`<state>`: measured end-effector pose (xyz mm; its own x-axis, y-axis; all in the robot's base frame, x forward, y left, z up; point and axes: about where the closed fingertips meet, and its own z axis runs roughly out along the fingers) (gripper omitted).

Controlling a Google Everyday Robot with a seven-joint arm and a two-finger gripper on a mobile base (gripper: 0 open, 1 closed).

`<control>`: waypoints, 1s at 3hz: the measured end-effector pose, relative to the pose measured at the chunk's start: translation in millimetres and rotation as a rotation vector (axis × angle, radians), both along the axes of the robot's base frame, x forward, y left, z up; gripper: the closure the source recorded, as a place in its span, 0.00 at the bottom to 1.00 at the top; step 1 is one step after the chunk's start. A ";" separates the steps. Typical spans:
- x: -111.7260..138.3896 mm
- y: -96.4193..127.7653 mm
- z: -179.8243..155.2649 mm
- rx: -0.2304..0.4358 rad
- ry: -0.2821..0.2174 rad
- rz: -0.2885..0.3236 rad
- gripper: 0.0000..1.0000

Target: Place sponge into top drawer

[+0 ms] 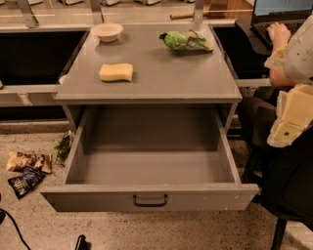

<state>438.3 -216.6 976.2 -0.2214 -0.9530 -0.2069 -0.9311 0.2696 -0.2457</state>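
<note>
Listing first what you cannot fully see:

- gripper [289,122]: a cream-coloured form at the right edge, level with the open drawer and well apart from the sponge. It is partly cut off by the frame, and you cannot tell whether it is apart or together
- laptop [281,12]: top right corner, cut off by the frame, with a person's hand [279,31] resting on its keys. The rest of the person is mostly out of view
- dark object [80,241]: bottom edge, cut off, kind not discernible
- black cable [10,224]: lower left corner, running out of view

Containers:

- top drawer [205,197]: standing wide open toward you, with a dark handle [150,200] centred on its front panel. Inside you see only the plain grey floor and walls
- small cream bowl [106,31]: back left of the cabinet top [166,78]. Its inside shows only cream

Loose items:

- sponge [116,72]: pale yellow, lying flat on the cabinet top, left of centre. It is in front of the bowl and apart from it, and nothing holds it
- green snack bag [186,41]: back right of the same top, well apart from the sponge
- snack packets [27,161]: on the speckled floor left of the drawer, just beside a dark packet [23,181]
</note>
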 end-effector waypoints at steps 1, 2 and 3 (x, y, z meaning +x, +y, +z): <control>0.5 0.4 0.3 0.001 -0.002 0.000 0.00; 38.4 21.0 -5.2 0.094 -0.032 0.021 0.00; 85.8 58.9 -14.9 0.213 -0.056 0.067 0.00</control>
<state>524.1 -157.7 961.3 -0.1412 -0.8988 -0.4149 -0.9353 0.2585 -0.2417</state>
